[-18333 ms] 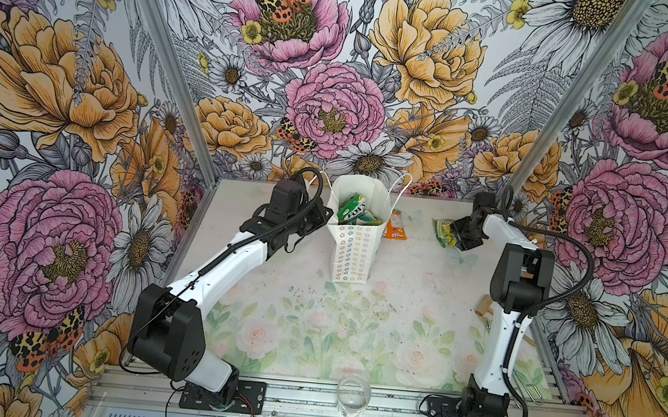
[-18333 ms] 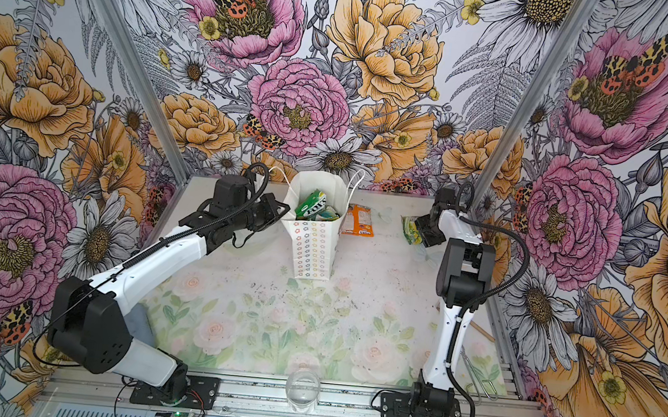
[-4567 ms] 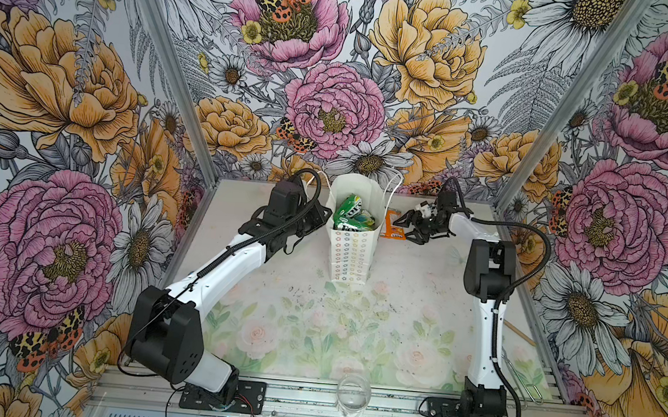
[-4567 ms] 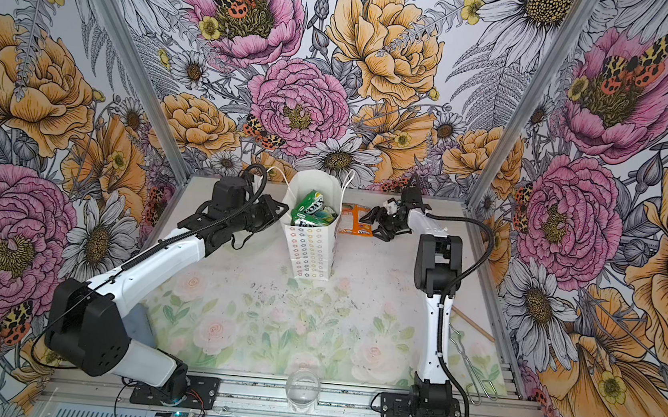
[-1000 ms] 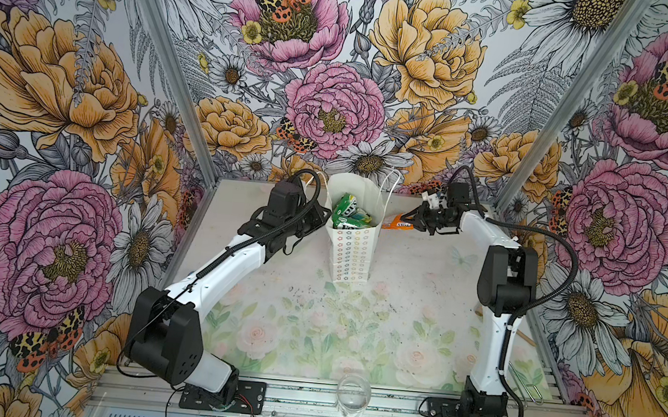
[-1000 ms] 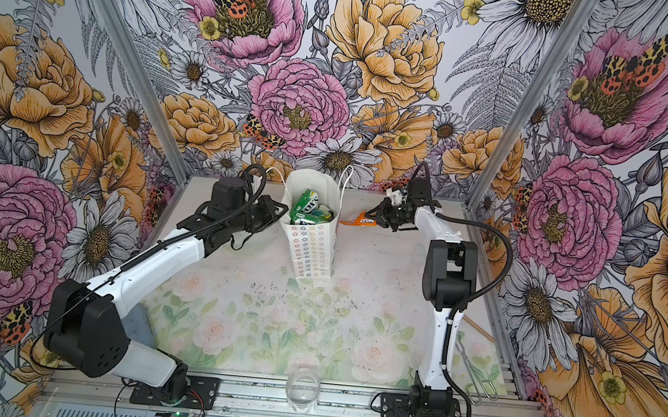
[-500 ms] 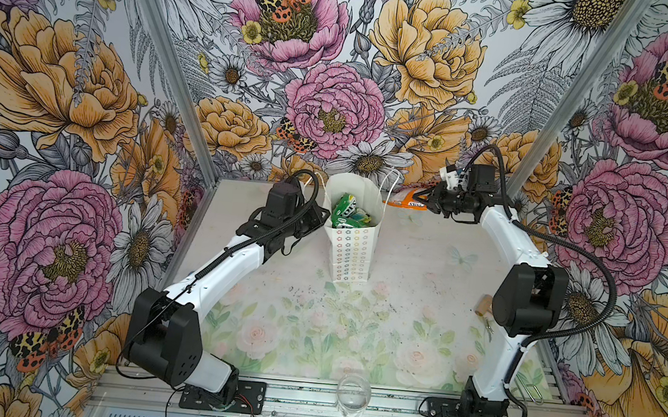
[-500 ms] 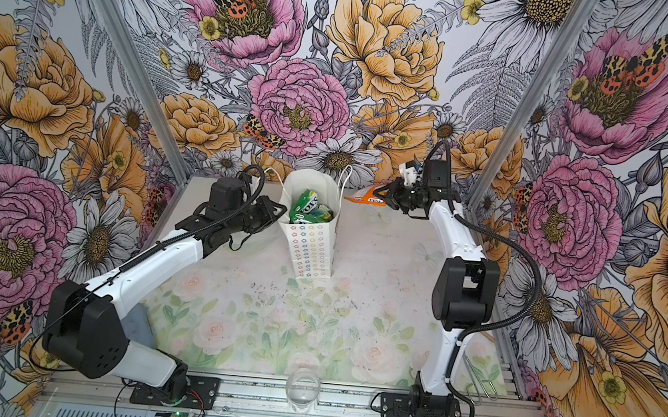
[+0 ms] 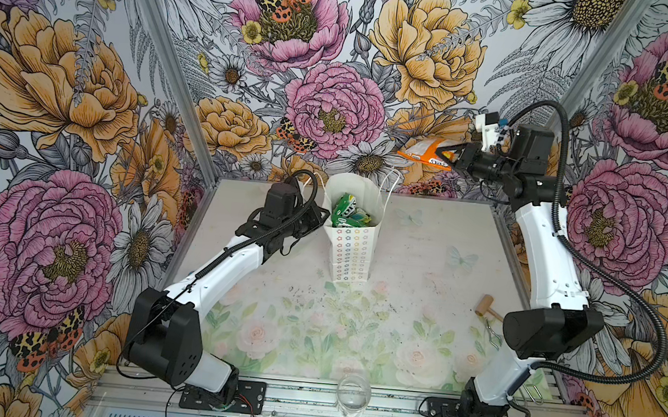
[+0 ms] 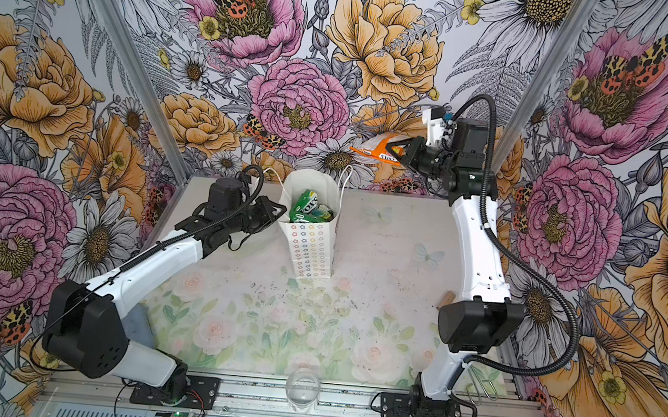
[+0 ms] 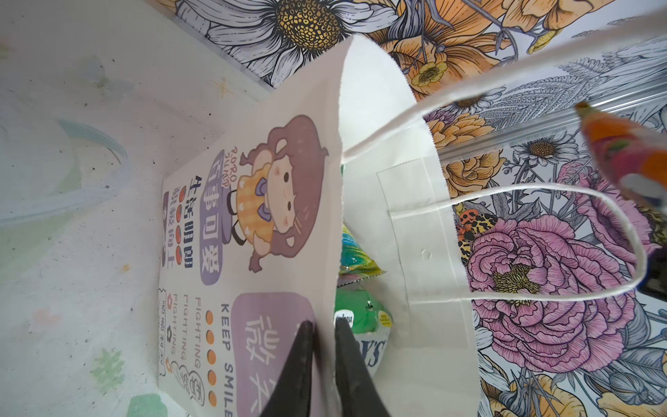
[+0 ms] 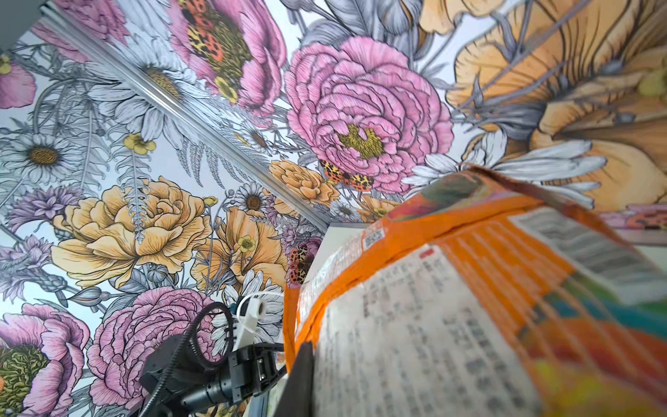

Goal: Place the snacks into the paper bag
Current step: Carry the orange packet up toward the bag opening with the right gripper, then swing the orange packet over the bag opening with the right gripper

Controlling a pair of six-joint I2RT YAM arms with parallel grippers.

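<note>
Right gripper point(image 9: 449, 158) clamped on orange snack packet point(image 9: 421, 153), held high, right of paper bag point(image 9: 351, 253). Left gripper point(image 9: 322, 217) pinches bag's left rim. Green packets point(image 9: 346, 215) inside. Risk: glossy packet slips, or snags cord handles point(image 11: 541, 186), tipping bag.

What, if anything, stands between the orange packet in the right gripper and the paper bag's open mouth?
Nothing visible: the orange packet hangs in the air right of the paper bag; only its cord handles rise at the rim.

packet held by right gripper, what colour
Packet: orange with a white text panel, best in right wrist view.
</note>
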